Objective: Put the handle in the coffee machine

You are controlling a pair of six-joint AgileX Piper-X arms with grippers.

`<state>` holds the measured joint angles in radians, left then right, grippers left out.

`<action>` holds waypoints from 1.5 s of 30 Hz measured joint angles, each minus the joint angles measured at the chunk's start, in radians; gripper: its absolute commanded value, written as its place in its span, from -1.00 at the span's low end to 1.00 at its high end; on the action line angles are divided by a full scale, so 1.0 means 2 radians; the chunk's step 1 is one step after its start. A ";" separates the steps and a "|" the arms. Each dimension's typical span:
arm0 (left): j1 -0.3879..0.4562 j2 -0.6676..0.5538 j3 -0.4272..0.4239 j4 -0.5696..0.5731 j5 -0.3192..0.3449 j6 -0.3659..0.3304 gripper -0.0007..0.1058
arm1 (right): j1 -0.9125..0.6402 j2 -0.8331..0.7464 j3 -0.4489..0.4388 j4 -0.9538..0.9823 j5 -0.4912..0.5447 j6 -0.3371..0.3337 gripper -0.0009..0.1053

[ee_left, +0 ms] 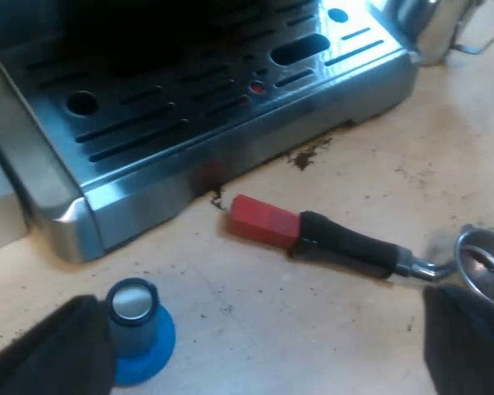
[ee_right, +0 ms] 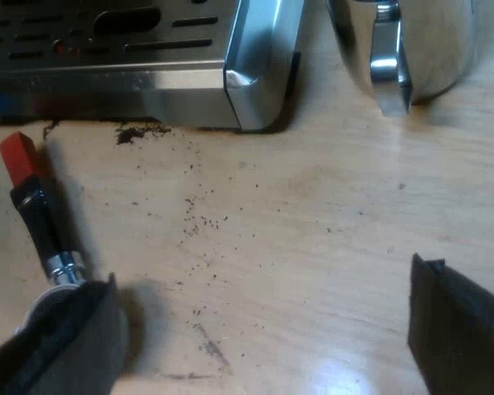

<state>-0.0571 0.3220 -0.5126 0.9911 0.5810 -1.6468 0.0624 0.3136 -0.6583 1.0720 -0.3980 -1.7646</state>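
Note:
The metal holder (ee_left: pixel 346 243) lies loose on the wooden table, its dark handle pointing its red end (ee_left: pixel 263 220) at the espresso machine's drip tray (ee_left: pixel 148 193). Its round basket (ee_left: pixel 486 263) rests close to one finger of my left gripper (ee_left: pixel 263 329), which hangs open above the handle with nothing between its fingers. In the right wrist view the holder (ee_right: pixel 37 218) lies below the drip tray (ee_right: pixel 148 82), its basket end tucked under one finger (ee_right: pixel 66 337). My right gripper (ee_right: pixel 263 288) is open over bare table.
A blue tamper (ee_left: pixel 136 329) with a metal top stands beside my left gripper's other finger. A shiny metal jug (ee_right: pixel 428 41) stands past the drip tray's corner. Spilled coffee grounds (ee_right: pixel 132 133) lie along the tray's front edge.

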 measured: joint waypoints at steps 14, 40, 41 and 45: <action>-0.032 0.010 -0.021 0.001 0.067 0.019 0.55 | 0.020 0.148 -0.094 0.069 -0.081 0.000 0.56; -0.158 0.081 -0.029 -0.005 0.074 0.179 0.55 | 0.549 0.268 -0.115 -0.034 0.309 0.561 0.56; -0.166 0.082 -0.029 -0.007 0.074 0.183 0.55 | 0.556 0.279 -0.115 -0.037 0.316 0.597 0.56; -0.189 0.103 -0.029 -0.012 0.068 0.186 0.55 | 0.561 0.317 -0.115 -0.044 0.317 0.715 0.56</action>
<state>-0.4353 0.5278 -0.5698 0.9673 0.7168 -1.2752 1.1853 0.9476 -0.8892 0.9844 0.2357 -0.3353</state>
